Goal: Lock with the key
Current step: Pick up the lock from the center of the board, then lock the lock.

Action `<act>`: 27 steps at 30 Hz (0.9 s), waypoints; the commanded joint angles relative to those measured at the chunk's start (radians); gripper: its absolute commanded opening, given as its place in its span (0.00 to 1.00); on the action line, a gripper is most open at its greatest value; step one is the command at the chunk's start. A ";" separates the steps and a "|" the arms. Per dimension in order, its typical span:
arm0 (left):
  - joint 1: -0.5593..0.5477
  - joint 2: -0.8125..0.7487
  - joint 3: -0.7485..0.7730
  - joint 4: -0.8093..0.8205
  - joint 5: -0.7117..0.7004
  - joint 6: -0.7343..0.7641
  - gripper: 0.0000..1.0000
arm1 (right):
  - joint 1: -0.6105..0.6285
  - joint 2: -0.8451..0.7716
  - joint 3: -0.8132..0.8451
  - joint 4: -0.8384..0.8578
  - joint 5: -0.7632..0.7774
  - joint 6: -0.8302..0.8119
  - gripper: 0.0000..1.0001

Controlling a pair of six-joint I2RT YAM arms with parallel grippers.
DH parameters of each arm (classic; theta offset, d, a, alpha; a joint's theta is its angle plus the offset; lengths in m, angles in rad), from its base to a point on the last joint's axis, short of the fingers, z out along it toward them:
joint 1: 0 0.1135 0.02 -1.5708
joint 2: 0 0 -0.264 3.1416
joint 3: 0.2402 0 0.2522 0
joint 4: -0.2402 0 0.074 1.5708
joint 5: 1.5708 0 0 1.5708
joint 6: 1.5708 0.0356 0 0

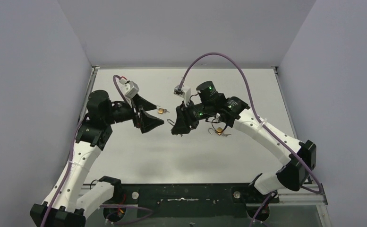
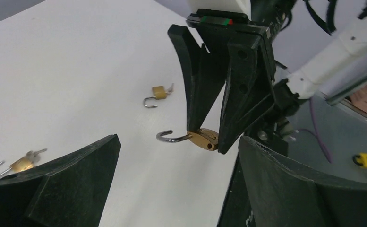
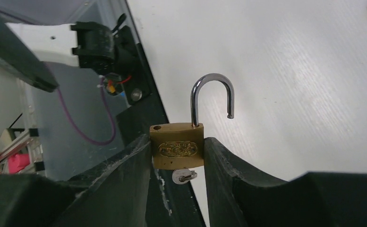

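Two sets of jaws face each other over the white worktop (image 1: 172,161). The right jaws are partly closed, their tips pinching the brass padlock (image 3: 176,149) by the two narrow edges of its body. That's a firm hold. The left jaws are spread wide with nothing between them, their tips pointing at the held lock from just beside it.

Around them, a second padlock (image 2: 158,93) lies on the worktop beyond the right jaws with its shackle open. A third (image 2: 23,164) lies just outside one finger of the left jaws, with keys attached. Nothing stands in the gap between the two sets of jaws.

The held lock's long axis runs crosswise to the right jaws. Its open shackle (image 3: 213,97) sticks out past the tips towards the left jaws. The key (image 3: 183,177) sits in the opposite end, down between the right jaws.
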 commanded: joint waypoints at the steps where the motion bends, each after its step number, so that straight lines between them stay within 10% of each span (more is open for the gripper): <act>1: 0.016 0.076 0.098 0.080 0.440 0.028 0.96 | -0.001 -0.075 0.043 -0.035 -0.189 0.010 0.21; 13: 0.093 0.059 0.049 0.451 0.584 -0.228 0.95 | -0.004 -0.125 0.095 -0.024 -0.294 0.079 0.21; 27: -0.008 0.097 0.080 0.392 0.524 -0.143 0.86 | 0.010 -0.109 0.109 0.243 -0.417 0.295 0.25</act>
